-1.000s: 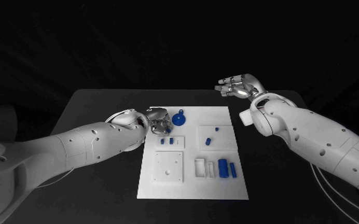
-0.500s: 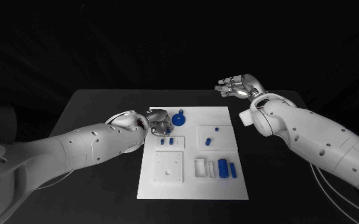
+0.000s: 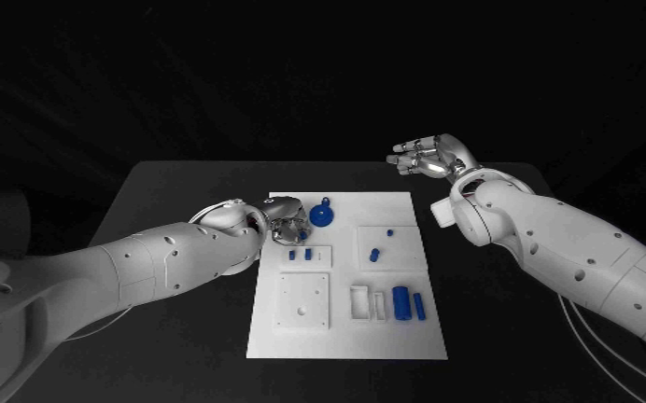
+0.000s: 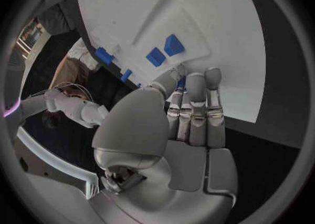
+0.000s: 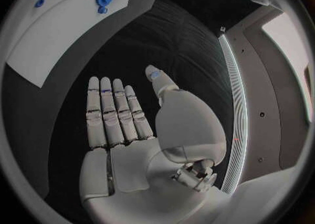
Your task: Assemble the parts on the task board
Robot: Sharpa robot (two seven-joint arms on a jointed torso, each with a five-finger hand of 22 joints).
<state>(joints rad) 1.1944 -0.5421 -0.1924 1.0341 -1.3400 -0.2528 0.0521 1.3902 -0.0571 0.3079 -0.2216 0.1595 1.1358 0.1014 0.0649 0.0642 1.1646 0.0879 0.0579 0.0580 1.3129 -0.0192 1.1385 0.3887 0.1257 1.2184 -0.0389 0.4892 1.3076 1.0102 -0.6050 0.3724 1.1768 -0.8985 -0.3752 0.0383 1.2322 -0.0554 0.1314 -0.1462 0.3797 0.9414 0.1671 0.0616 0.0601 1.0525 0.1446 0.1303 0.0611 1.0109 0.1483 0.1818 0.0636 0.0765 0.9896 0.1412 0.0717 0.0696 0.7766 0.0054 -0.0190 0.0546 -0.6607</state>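
Observation:
The white task board (image 3: 347,328) lies mid-table. My left hand (image 3: 284,217) rests at the board's upper left edge, beside the round blue part (image 3: 323,214). In the left wrist view the left hand's (image 4: 177,124) thumb and fingers meet on the board (image 4: 217,40), pinching a sliver of a small blue part (image 4: 181,82). Two small blue blocks (image 4: 164,50) stand in a raised plate just beyond the fingertips. My right hand (image 3: 428,158) hangs above the table's far right, fingers apart and empty (image 5: 131,129).
On the board lie two small blue blocks (image 3: 301,255), two small pieces on a square plate (image 3: 375,255), two blue cylinders (image 3: 409,302) near the lower right, and a square white plate (image 3: 304,299) at lower left. Black table surrounds the board.

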